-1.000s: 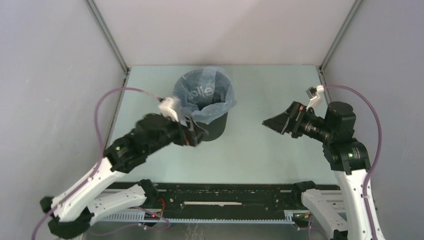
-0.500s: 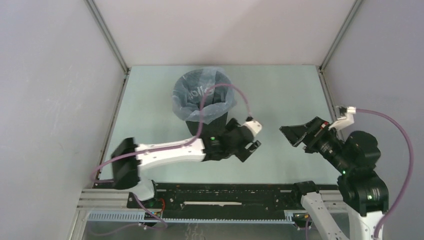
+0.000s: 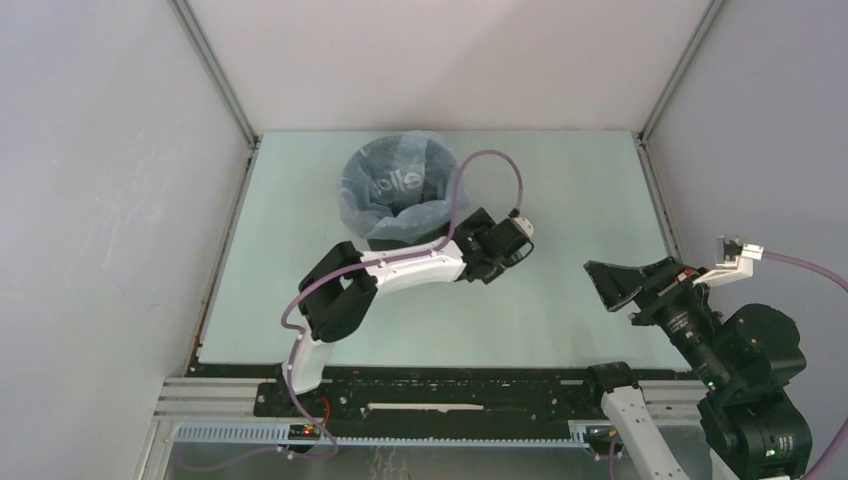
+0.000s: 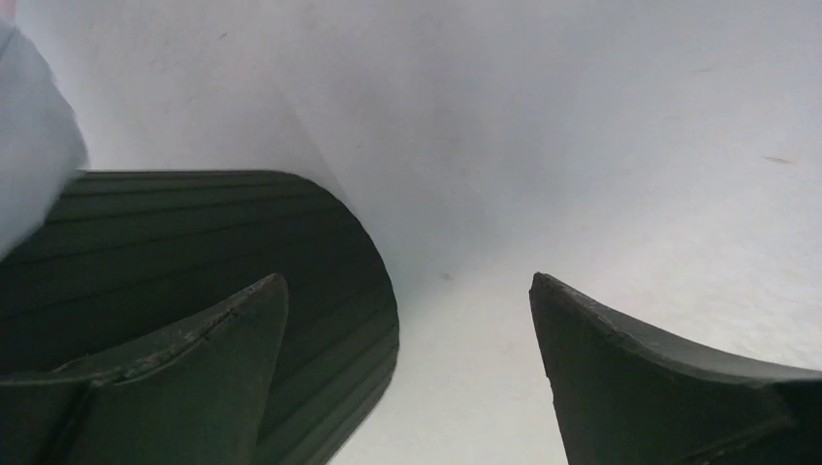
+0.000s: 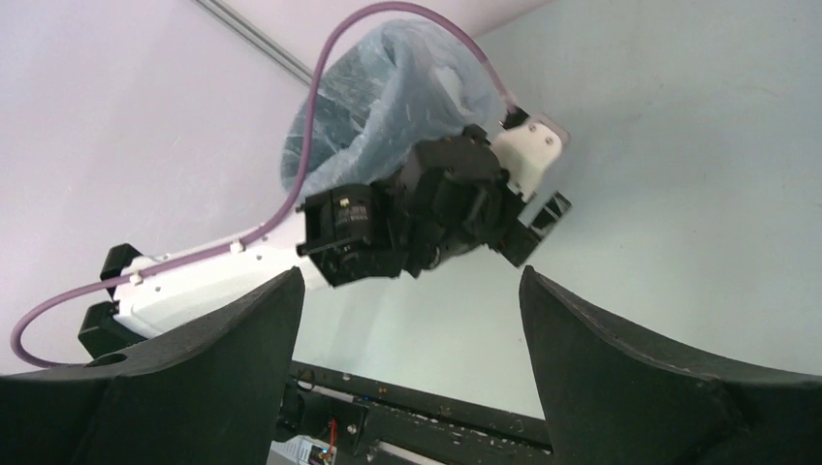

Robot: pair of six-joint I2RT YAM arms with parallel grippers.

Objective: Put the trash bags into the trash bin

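The trash bin (image 3: 415,243), round and black, stands at the back middle of the table. The trash bag (image 3: 395,185), pale grey-blue film with white lettering, lines its mouth and drapes over the rim. My left gripper (image 3: 497,255) is low beside the bin's right front, open and holding nothing. In the left wrist view the ribbed bin wall (image 4: 194,252) fills the left, with a corner of the bag (image 4: 29,155) above it and my left gripper (image 4: 407,300) spread wide. My right gripper (image 3: 610,280) hangs open well to the right, facing the bag-lined bin (image 5: 388,87); nothing lies between its fingertips (image 5: 412,291).
The left arm's white link (image 3: 400,268) crosses in front of the bin, and its purple cable (image 3: 490,160) arcs over the bin's right side. Grey walls close in the table on three sides. A black rail (image 3: 430,390) runs along the near edge.
My left arm has swung from the bin's left side around its front to its right side. My right arm has drawn back toward the near right. Both grippers stayed open.
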